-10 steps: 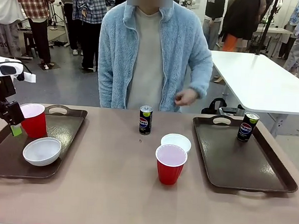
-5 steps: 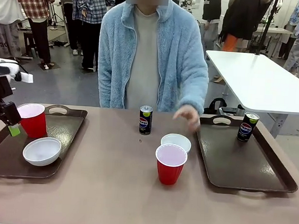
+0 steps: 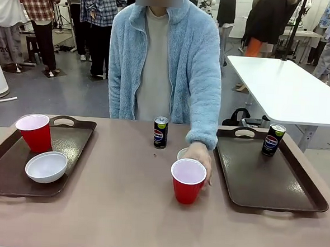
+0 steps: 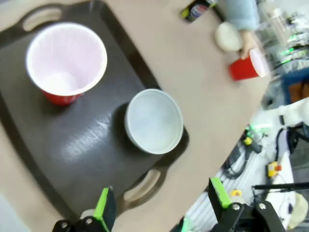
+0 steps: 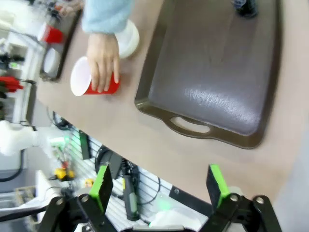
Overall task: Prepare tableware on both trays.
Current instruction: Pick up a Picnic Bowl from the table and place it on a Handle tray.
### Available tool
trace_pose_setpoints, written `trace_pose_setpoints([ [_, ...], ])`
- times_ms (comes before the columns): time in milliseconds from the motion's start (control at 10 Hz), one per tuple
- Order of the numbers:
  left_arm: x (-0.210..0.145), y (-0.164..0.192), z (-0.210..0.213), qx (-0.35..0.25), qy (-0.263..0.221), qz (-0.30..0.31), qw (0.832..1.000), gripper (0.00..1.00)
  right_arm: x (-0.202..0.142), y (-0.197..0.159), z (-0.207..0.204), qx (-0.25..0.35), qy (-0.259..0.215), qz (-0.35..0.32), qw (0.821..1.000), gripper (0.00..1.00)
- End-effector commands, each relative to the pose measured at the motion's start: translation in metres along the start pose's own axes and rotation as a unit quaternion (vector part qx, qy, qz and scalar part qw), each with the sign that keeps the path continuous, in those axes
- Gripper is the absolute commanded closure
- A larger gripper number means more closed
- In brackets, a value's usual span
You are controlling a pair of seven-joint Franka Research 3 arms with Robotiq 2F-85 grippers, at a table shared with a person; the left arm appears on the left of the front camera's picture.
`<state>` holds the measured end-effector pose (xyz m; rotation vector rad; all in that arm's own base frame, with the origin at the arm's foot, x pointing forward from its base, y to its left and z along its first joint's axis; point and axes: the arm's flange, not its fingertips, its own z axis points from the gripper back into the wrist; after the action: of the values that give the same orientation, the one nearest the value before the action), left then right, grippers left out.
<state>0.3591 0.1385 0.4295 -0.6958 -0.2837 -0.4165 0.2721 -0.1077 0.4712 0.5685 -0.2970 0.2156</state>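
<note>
A: Here, begin with the ware on the left tray (image 4: 72,154). The left cup (image 4: 66,63), red with a pale inside, stands upright on it. It is well beyond your left gripper (image 4: 161,203), on the side of the finger at the wrist picture's left. The left bowl (image 4: 154,121), white and round, sits beside the cup and nearer the fingertips, roughly in line with the gap between them.

B: Your left gripper itself is spread wide, with nothing between its green pads (image 4: 104,210). One oval handle of the left tray lies just ahead of them.

A: Farther out from that gripper, past the tray's rim, the brown table (image 3: 120,210) carries the centre can (image 3: 160,132), upright. It also carries the centre bowl (image 3: 181,153) and the centre cup (image 3: 188,181). The person's hand (image 3: 199,159) is wrapped round the far side of the centre cup. The hand is just beside the centre bowl, which lies just behind the cup.

B: Now to your right gripper (image 5: 159,186). The right tray (image 5: 217,96) lies straight beyond its fingertips, with an oval handle nearest them. The right can (image 5: 245,7) stands at the tray's far end, cut by the picture's top edge. The centre cup and the hand on it lie clear of the tray, on the side of the finger at the wrist picture's left. The centre bowl is just past them.

A: Your right gripper is likewise spread wide, with nothing between its pads.
</note>
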Motion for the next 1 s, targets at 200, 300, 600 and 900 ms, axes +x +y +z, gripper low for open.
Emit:
trace_pose_setpoints([
  [200, -0.029, 0.056, 0.053, -0.130, -0.046, 0.034, 0.990, 0.00, -0.004, 0.078, -0.114, -0.096, 0.084, 0.032, 0.991, 0.00],
  [300, -0.040, 0.065, 0.068, -0.142, -0.057, 0.041, 0.987, 0.00, -0.003, 0.090, -0.142, -0.119, 0.087, 0.045, 0.988, 0.00],
  [600, -0.045, 0.066, 0.071, -0.142, -0.065, 0.033, 0.987, 0.00, 0.000, 0.109, -0.208, -0.159, 0.080, 0.074, 0.981, 0.00],
  [900, -0.055, 0.065, 0.075, -0.143, -0.055, 0.055, 0.987, 0.00, 0.074, 0.130, -0.154, -0.134, 0.093, 0.079, 0.984, 0.00],
])
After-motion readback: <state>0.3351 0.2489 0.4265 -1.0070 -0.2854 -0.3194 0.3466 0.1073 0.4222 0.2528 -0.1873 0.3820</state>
